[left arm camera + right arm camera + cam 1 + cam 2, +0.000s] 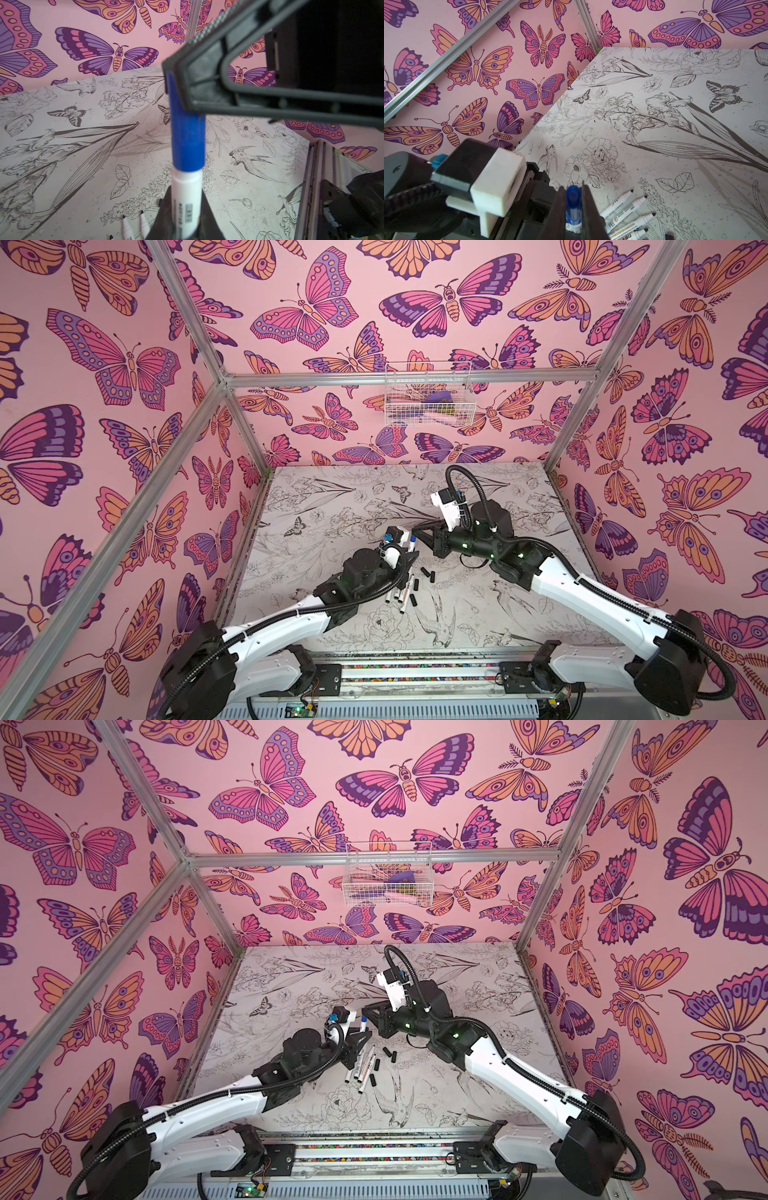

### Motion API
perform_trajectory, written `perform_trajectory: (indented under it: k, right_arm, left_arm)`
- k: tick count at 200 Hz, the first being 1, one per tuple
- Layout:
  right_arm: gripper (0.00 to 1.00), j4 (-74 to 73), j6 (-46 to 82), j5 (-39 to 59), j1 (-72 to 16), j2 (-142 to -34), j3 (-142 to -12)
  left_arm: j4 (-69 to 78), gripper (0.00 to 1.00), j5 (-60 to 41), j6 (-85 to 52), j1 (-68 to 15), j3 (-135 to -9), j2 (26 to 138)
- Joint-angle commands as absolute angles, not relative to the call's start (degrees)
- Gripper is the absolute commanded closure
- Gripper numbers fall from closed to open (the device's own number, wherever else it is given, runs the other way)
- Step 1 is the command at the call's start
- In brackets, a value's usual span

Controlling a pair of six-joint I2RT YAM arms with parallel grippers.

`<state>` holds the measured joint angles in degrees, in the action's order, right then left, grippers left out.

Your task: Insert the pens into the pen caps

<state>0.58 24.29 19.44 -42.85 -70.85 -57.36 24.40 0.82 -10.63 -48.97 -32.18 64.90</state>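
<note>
Pen (pixel 187 180) with a white barrel and small dark print stands nearly upright above the surface (pixel 498 614), clamped low on its barrel by the left tool (pixel 186 207), whose jaws are narrow around it. A blue cap (pixel 187 141) sits over the pen's upper end, its rim meeting the white barrel. The right tool (pixel 573 193) reaches in from the pen's right-arm side and pinches the cap's far end between nearly closed jaws; in the right wrist view the cap shows between the two dark fingers (pixel 560 199) with a sliver of white barrel beyond it.

Four loose pens (pixel 642 218), uncapped with dark tips showing, lie side by side on the surface below the held pen, on the side toward the arm bases. Four black caps (pixel 432 576) lie scattered there too, two of them a little to the right-arm side of the held pen. In both top views the held pen and its cap hang between the two wrists.
</note>
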Motion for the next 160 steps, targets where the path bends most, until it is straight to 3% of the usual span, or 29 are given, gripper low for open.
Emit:
perform_trajectory:
  k: [1,54,109,160]
  right_arm:
    - [0.99,7.2,23.2,28.5,-46.0,-71.3,-58.2]
    - [0.91,7.5,23.2,28.9,-46.0,-71.5,-60.5]
    - [0.83,8.8,21.6,27.5,-46.0,-71.6,-63.8]
    - [0.59,9.1,21.8,25.8,-46.1,-70.8,-65.3]
  left_arm:
    - [31.4,1.0,9.8,-7.3,-48.7,-32.1,63.4]
    - [40.7,1.0,10.6,-5.5,-49.7,-28.7,62.8]
    - [40.8,1.0,8.0,-4.0,-51.0,-29.3,65.2]
    - [42.9,1.0,8.5,-3.5,-52.0,-28.7,65.1]
